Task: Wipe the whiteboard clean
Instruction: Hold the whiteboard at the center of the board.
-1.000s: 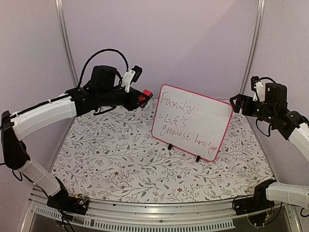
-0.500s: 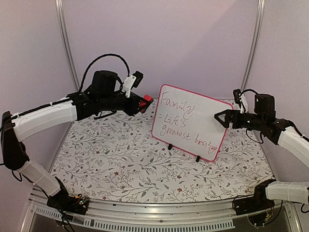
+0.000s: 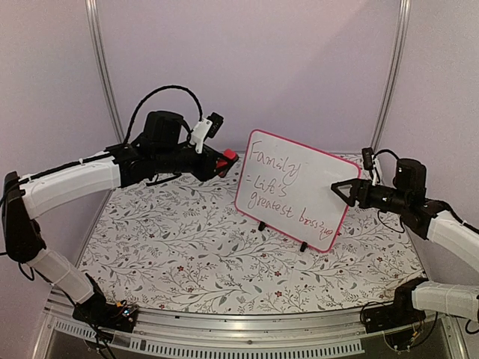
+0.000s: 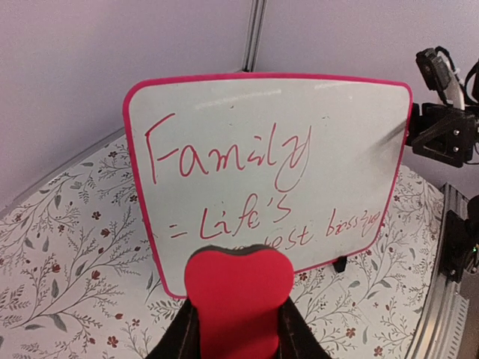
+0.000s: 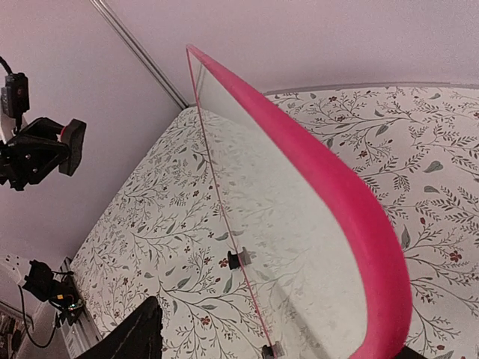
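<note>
The whiteboard (image 3: 296, 187) is being stood upright on two black feet (image 3: 263, 226) toward the back-centre of the patterned table (image 3: 172, 254), w/ its face turned front-left. Its long axis is running L–R, the R end sitting nearer the arm bases. Red handwriting (image 3: 273, 172) is being shown over most of the face, so nothing is judged erased yet.

The red eraser (image 4: 239, 295) is being pinched in the left gripper (image 3: 222, 160), jaws closed tight on its sides and the free end pointed at the board. From this gripper the board is lying straight ahead & slightly R, near but apart. In the top view a gap is being seen btwn the eraser and the frame's top-L corner. The L wrist view is being filled by the written face, approx. square-on.

The right gripper (image 3: 340, 187) is being held at the board's R edge, about mid-height, jaws parted w/ the pink frame (image 5: 352, 224) lying btwn them. One finger (image 5: 138, 336) is being seen on the face side, clear of the surface. No clamp can be made out.

Wiping is judged the L arm's job, since it is carrying the eraser and facing the writing, while the R arm is placed for bracing. Eraser pressure is expected to be directed into the face, toward back-R, so w/o a firm hold at that edge the board could be slid or tipped on its feet.
</note>
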You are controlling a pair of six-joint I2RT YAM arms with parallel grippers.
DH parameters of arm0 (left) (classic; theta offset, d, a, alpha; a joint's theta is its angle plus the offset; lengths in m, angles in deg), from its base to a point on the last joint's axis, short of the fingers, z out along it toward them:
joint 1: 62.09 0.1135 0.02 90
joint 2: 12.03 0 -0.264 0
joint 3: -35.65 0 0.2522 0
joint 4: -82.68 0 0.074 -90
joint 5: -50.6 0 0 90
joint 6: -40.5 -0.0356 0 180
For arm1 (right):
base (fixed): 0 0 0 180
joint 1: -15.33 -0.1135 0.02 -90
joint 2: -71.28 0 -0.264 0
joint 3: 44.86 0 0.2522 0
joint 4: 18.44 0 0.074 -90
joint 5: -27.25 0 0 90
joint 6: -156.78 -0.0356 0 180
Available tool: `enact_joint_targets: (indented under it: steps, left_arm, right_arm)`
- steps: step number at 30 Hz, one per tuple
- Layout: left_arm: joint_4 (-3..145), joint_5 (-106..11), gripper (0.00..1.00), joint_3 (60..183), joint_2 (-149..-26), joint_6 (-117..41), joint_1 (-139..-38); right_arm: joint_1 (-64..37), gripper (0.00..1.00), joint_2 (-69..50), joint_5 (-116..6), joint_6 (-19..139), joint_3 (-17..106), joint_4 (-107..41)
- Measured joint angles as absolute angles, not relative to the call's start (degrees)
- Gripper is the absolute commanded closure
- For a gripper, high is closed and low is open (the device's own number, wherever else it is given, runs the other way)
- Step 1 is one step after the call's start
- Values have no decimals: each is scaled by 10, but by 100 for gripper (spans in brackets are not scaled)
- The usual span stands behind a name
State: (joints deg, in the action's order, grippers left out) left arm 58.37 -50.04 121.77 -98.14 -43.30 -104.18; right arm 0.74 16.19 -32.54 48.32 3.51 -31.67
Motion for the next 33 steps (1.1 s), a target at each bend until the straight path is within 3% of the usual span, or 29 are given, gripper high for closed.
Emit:
enact_joint_targets:
  steps: [5, 9, 18, 29, 33]
  left_arm:
    - [585, -515, 80, 1218, -992, -428, -1036]
    - [585, -525, 80, 1222, -1005, -426, -1031]
    - [580, -536, 80, 1288, -1043, -434, -1025]
    - [657, -536, 80, 1305, -1082, -470, -1013]
    - [683, -536, 80, 1299, -1099, -474, -1006]
  right_arm:
    - [7, 28, 228, -325, 448, 10, -327]
    - [7, 19, 263, -332, 441, 14, -348]
    - [7, 17, 157, -365, 497, 138, -422]
    - [7, 40, 136, -340, 542, 155, -435]
    - [7, 53, 159, -331, 544, 145, -431]
